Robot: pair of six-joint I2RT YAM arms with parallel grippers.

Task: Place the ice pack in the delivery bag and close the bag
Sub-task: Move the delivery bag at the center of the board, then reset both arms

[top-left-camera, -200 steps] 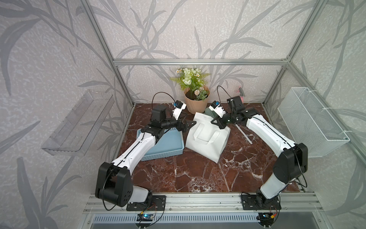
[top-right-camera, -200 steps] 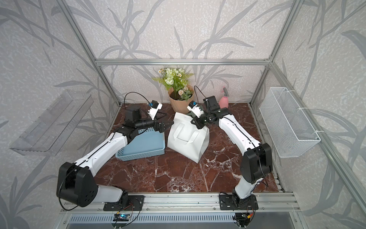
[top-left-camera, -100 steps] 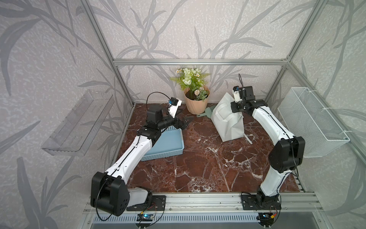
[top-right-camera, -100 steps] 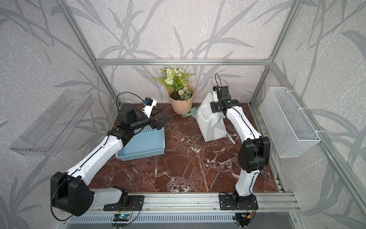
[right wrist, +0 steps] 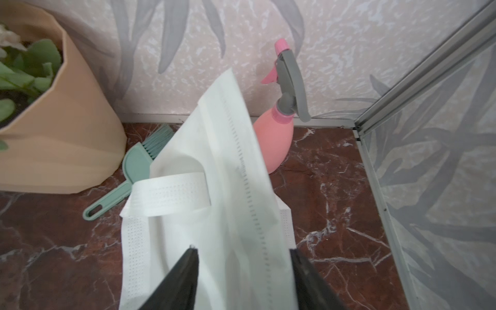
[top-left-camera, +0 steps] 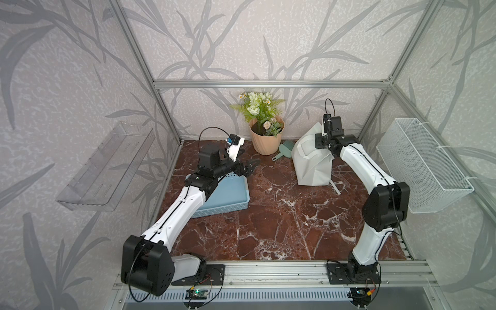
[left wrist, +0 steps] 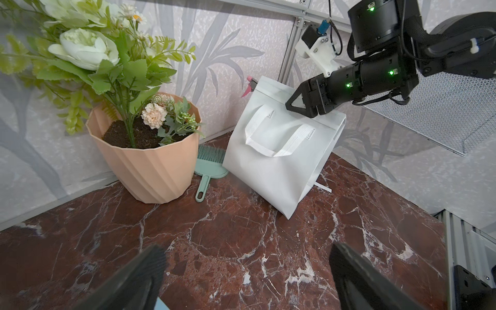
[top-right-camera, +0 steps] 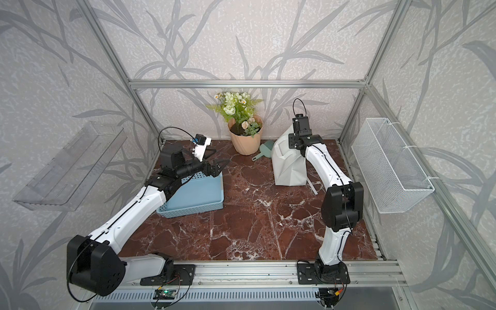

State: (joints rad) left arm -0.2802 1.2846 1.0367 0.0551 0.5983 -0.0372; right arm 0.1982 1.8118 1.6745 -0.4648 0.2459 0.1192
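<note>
Near half of the bench (top-left-camera: 268, 228) is open marble; blue basket (top-left-camera: 228, 193) at the left edge; left gripper (top-left-camera: 253, 167) above its far corner, fingers (left wrist: 145, 271) spread wide, holding nothing; delivery bag (top-left-camera: 311, 166) stands near the far right corner; right gripper (right wrist: 243, 257) at its top fold, fingers (right wrist: 182, 279) apart astride the fabric; handle marks illegible; ice pack unseen; brush (left wrist: 210, 163), flower pot (top-left-camera: 265, 139) and spray bottle (right wrist: 273, 137) along the far edge.

leaf-patterned grey walls (top-left-camera: 241, 40); red-brown marble floor (top-left-camera: 281, 228); aluminium frame (top-left-camera: 268, 83).
</note>
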